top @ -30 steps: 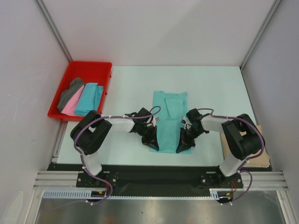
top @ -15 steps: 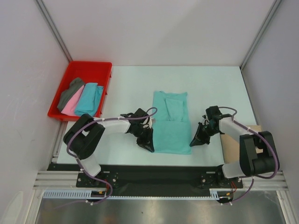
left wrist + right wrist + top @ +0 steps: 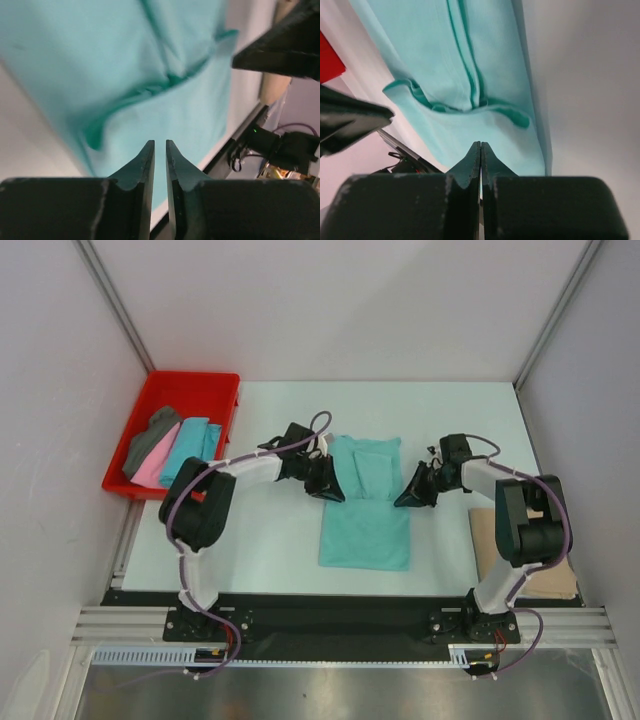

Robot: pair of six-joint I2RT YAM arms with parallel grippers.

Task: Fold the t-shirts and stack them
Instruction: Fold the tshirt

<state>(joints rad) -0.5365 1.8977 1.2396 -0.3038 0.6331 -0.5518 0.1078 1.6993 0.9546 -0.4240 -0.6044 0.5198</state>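
Mid-desk, the mint green t-shirt (image 3: pixel 365 525) lies flat, soft cloth folded to a long rectangle, sleeves tucked in. Left end effector (image 3: pixel 330 487) at its left edge, fingers nearly closed w/ a slit, holding nothing; right end effector (image 3: pixel 408 498) at its right edge, tips pressed together, empty. Desk (image 3: pixel 470 415) pale, smooth; grey wall panels (image 3: pixel 330 300) around. Red plastic tray (image 3: pixel 165 388) far-left holds dark grey t-shirt (image 3: pixel 145 445), pink t-shirt (image 3: pixel 150 468), turquoise t-shirt (image 3: pixel 188 452)

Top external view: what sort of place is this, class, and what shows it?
Probably a robotics lab test cell, not a home: a left arm and right arm mounted on a metal rail frame, plain white panel walls boxing in the table, and a mint green t-shirt laid flat.
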